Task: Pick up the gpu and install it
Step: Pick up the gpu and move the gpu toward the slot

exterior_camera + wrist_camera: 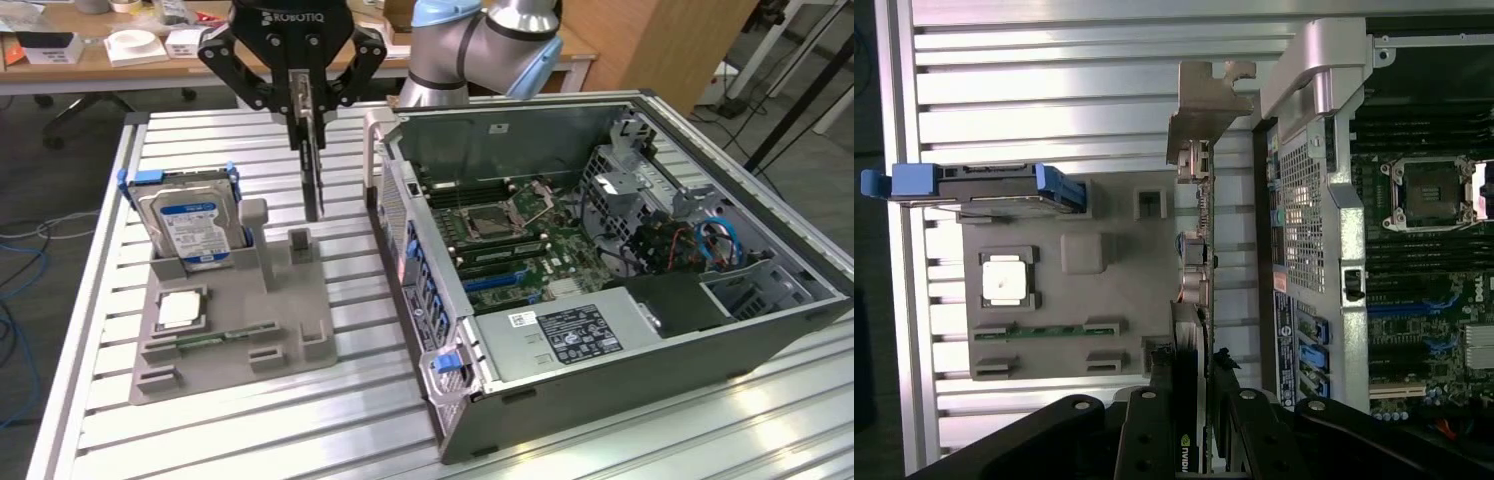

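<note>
At the exterior view's left of the hand (307,105), a blue-labelled hard drive (191,222) stands upright in a grey holder (300,320) on the tabletop (334,420). A processor (180,310) and a green memory stick (227,337) lie in the same holder. The hand is closed on the gpu (312,175), which hangs vertically under it, over the holder and seemingly clear of it. At the exterior view's right of the hand stands the open computer case (747,330) with its motherboard (521,250).
</note>
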Tool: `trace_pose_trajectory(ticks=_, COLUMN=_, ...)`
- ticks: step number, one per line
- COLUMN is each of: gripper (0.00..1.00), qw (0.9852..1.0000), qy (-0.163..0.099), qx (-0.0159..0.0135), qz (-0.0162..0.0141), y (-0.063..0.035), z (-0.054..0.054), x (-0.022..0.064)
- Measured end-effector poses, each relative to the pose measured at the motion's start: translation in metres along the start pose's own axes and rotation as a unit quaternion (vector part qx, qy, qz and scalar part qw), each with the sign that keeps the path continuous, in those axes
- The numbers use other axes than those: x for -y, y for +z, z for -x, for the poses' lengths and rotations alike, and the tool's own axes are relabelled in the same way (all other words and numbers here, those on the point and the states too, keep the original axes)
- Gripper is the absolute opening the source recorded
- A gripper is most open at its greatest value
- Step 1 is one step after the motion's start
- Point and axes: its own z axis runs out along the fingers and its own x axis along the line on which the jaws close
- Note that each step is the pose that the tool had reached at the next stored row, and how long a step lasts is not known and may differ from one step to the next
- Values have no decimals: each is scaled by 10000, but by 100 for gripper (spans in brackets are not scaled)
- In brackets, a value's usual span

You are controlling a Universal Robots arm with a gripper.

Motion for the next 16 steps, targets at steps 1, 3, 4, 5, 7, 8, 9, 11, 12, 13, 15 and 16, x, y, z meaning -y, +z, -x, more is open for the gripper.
trace_pose_trajectory(ticks=1, gripper=26, qw=10000, qy=0, qx=0, qz=0, y=0, z=5, x=-1)
trace_pose_trajectory(ticks=3, gripper=26, qw=10000, qy=0, qx=0, qz=0, y=0, z=16, x=-1)
trace_pose_trajectory(ticks=4, gripper=26, qw=10000, qy=0, qx=0, qz=0, y=1, z=21, x=-1)
trace_pose_trajectory(ticks=5, gripper=26, qw=10000, qy=0, qx=0, qz=0, y=0, z=26, x=-2)
trace_pose_trajectory(ticks=7, gripper=26, qw=10000, qy=0, qx=0, qz=0, y=1, z=36, x=-3)
trace_pose_trajectory(ticks=8, gripper=26, qw=10000, qy=0, qx=0, qz=0, y=1, z=42, x=-3)
trace_pose_trajectory(ticks=9, gripper=26, qw=10000, qy=0, qx=0, qz=0, y=1, z=46, x=-3)
trace_pose_trajectory(ticks=11, gripper=26, qw=10000, qy=1, qx=0, qz=0, y=1, z=55, x=-4)
trace_pose_trajectory(ticks=12, gripper=26, qw=10000, qy=1, qx=0, qz=0, y=1, z=59, x=-5)
trace_pose_trajectory(ticks=13, gripper=26, qw=10000, qy=0, qx=0, qz=0, y=1, z=64, x=-5)
trace_pose_trajectory(ticks=15, gripper=26, qw=10000, qy=0, qx=0, qz=0, y=1, z=74, x=-6)
trace_pose_trajectory(ticks=16, gripper=26, qw=10000, qy=0, qx=0, qz=0, y=2, z=79, x=-6)
